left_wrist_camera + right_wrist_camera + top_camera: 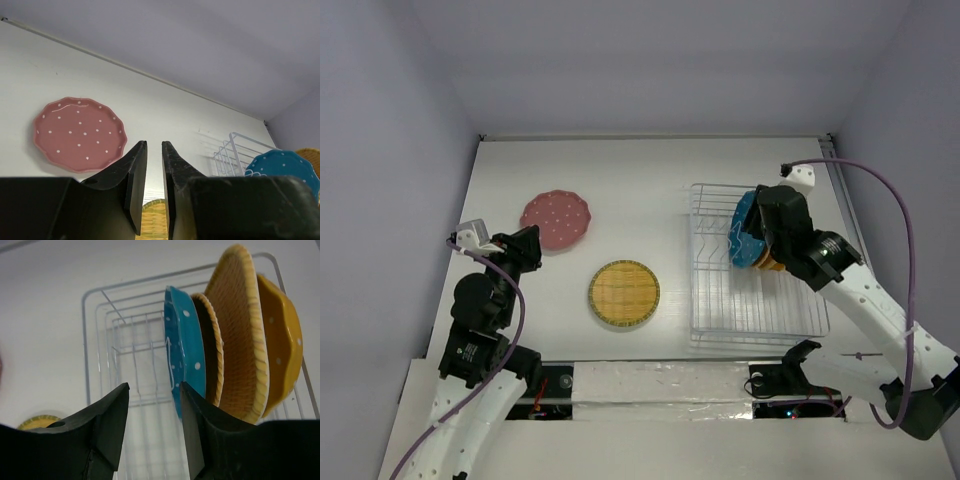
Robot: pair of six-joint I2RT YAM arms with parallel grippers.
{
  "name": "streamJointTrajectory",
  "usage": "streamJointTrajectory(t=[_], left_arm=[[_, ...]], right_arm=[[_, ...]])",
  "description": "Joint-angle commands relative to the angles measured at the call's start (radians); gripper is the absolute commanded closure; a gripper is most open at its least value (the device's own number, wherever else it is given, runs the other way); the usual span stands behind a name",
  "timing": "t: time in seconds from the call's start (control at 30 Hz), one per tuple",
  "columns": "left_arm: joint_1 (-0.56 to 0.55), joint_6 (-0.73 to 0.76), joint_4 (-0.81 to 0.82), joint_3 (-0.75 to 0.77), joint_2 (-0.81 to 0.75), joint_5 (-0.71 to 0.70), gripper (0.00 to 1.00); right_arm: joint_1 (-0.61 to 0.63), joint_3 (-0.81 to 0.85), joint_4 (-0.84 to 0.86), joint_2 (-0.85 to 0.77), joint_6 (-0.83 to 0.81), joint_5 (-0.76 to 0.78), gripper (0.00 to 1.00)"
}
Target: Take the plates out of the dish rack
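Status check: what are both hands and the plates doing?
Left hand barely open, empty. Right hand open, empty, at teal plate in dish rack. Pink plate, yellow plate on table. Nothing blocking.

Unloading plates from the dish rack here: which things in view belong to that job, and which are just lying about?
Job: white wire dish rack; standing in it, teal dotted scalloped plate, orange woven-textured plate, orange dotted scalloped plate; already out, pink dotted scalloped plate, round yellow woven plate.
Lying about: silver tape strip.
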Motion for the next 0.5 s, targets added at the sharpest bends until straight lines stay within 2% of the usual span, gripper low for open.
streamJointTrajectory(t=[0.0,0.13,0.27,0.47], left_arm=[[-0.003,0.001,0.032,-0.004,0.009,0.004,0.84],[-0.003,0.001,0.029,-0.004,0.009,0.004,0.84],[-0.003,-0.001,0.029,-0.004,0.012,0.004,0.84],[-0.003,-0.001,0.029,-0.004,0.008,0.004,0.84]], right_arm=[[0.002,-0.016,-0.092,0.006,0.013,0.027,0.49],[-0.010,-0.056,-0.130,0.012,0.059,0.110,0.50],[-0.030,-0.074,-0.093,0.029,0.039,0.076,0.50],[-0.088,-0.053,-0.021,0.143,-0.012,0.030,0.52]])
